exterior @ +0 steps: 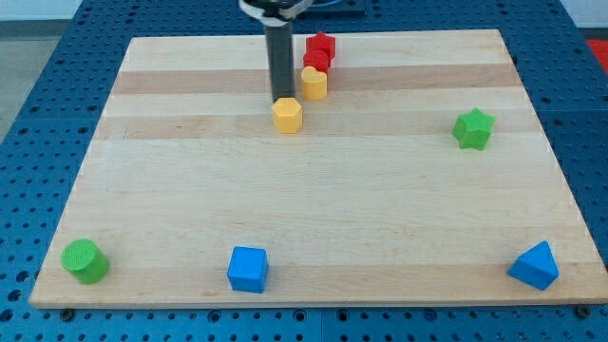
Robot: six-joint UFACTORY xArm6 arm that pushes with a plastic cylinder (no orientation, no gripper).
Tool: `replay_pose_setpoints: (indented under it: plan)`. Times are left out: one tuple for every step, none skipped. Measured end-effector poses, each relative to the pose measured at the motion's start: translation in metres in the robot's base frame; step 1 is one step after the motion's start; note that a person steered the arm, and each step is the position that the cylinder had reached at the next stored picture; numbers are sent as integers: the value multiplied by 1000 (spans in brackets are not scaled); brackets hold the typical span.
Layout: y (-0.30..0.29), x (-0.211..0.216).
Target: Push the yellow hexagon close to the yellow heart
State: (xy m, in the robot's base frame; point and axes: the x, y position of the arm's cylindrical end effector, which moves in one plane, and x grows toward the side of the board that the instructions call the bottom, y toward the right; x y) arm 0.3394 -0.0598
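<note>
Nearest me, the yellow hexagon (287, 115) sits just below-left of the yellow heart (314, 84), near but apart. It looks light, rigid and prone to skidding. My tip (282, 98), grasping nothing, touches its top-left edge, where I'd push.

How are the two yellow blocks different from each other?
The yellow hexagon has flat sides; the yellow heart has a notched top. The hexagon sits nearer the view's bottom, right below my tip; the heart sits higher, against a red block. Both are yellow and similar in size.
</note>
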Motion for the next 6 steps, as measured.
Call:
replay_pose_setpoints:
  plan:
    - [-36,-4]
    - [-41,23]
    - [-41,34]
    - [-29,34]
    - [-12,34]
    - [-5,34]
